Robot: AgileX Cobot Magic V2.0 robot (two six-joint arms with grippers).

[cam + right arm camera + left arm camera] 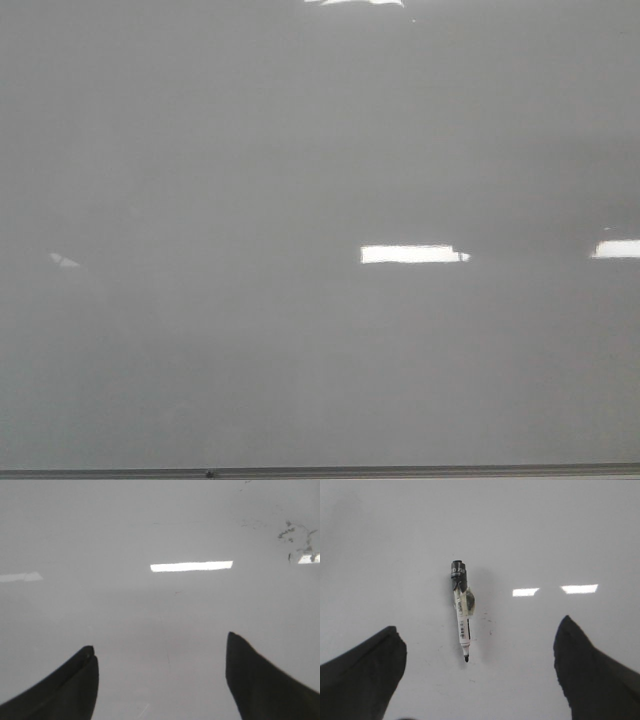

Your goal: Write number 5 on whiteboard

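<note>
1. The front view is filled by the whiteboard (320, 150), a glossy grey surface bounded along the bottom by a thin grey metal edge strip (400, 470).
2. Bright rectangular light reflections (413, 254) are seen on the board in the front view; no black stroke can be made out there, so the number 5 is not seen written on the board.
3. In the left wrist view, a marker (462, 607) is seen lying flat on the white surface, with its black cap end pointed away from the left gripper (480, 680) and its dark tip pointed toward it.
4. The marker is placed ahead of the gap between the two dark fingers (365, 675), apart from both, and is touched by neither.
5. The jaws of the left gripper are spread wide, with nothing held between them.
6. In the right wrist view, the right gripper (160, 680) is shown over bare board, its jaws also spread wide and holding nothing.
7. Faint grey smudges (297, 535) are visible on the surface in the right wrist view, well away from the fingers (260, 680).
</note>
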